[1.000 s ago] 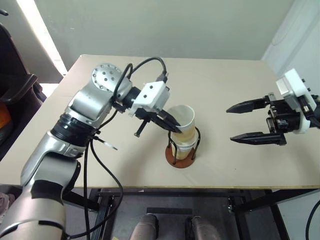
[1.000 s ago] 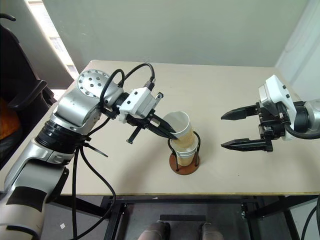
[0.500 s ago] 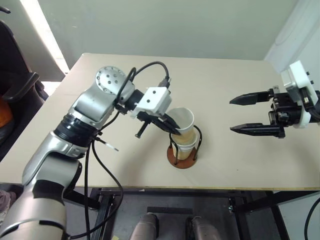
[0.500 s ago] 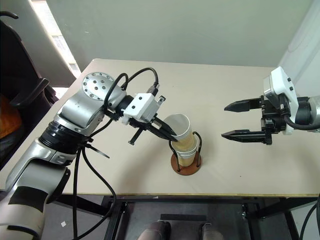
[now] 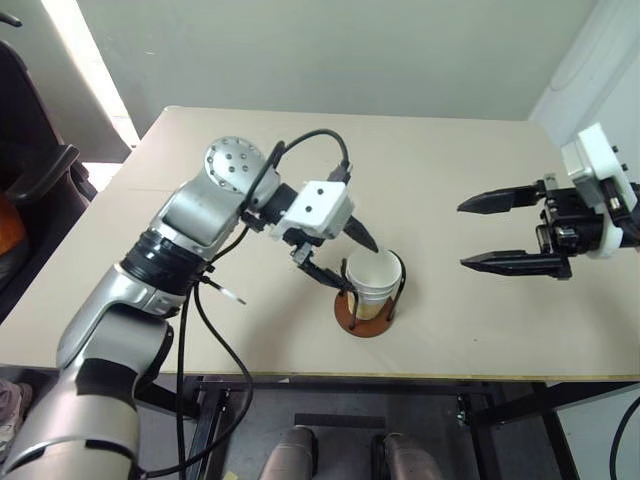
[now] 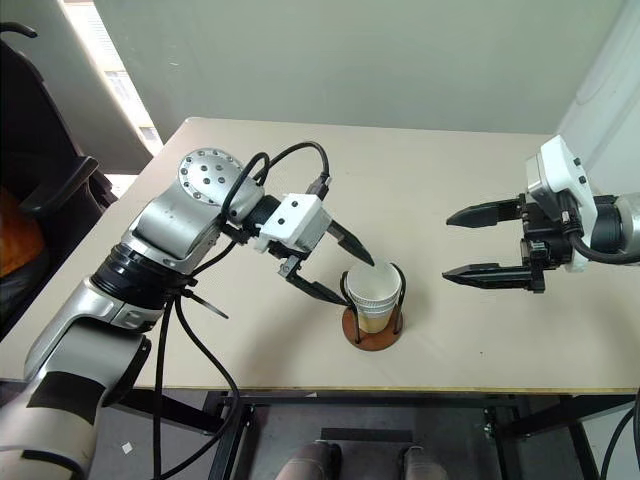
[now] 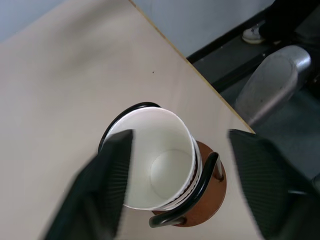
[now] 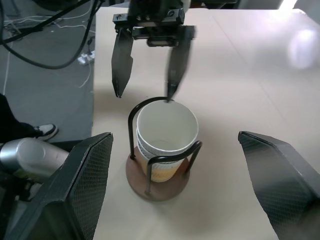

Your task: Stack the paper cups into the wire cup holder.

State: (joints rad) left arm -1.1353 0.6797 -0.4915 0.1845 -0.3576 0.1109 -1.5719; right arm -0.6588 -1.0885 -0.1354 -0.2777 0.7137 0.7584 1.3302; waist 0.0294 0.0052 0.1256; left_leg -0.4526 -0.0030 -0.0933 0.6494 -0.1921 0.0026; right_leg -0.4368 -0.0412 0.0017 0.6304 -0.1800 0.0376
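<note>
The paper cups sit nested and upright inside the wire cup holder, near the table's front edge. The top cup's white inside faces up, and tan ribbed sides show between the black wire loops. My left gripper is open at the stack's left side, one finger behind the rim and the other in front. It holds nothing. In the left wrist view the cups lie between the spread fingers, over the reddish-brown base. My right gripper hangs open and empty, well to the right of the holder.
The beige table is bare around the holder. Its front edge runs just below the base. A dark chair stands off the table's left side.
My left gripper has opened and let go of the tilted top cup. That cup now sits upright and lower in the stack. The right arm has moved only slightly.
</note>
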